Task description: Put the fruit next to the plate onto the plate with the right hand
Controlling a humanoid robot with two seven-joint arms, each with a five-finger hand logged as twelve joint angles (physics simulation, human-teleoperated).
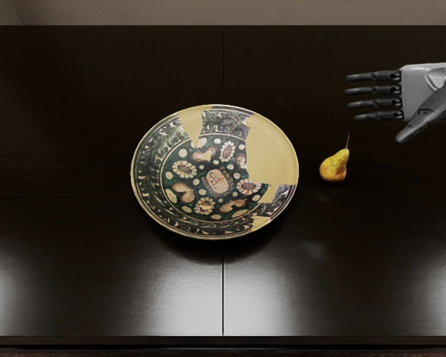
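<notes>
A patterned plate (279, 149) sits near the middle of the dark tabletop (97, 268). Just to its right, apart from the rim, a small yellow pear (334, 166) stands upright on the tabletop, stem up. Higher in the picture and further right, the right hand (420, 93) hovers clear of the pear. Its fingers (372, 76) stretch straight out leftward, slightly spread and gripping nothing, with the thumb angled down.

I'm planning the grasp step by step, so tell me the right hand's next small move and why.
Probably bring the open right hand down-left toward the small yellow pear. Its fingers are spread and hold nothing, up and right of the pear in the picture, and the pear stands on the dark table right of the patterned round plate, not yet on it.
</notes>
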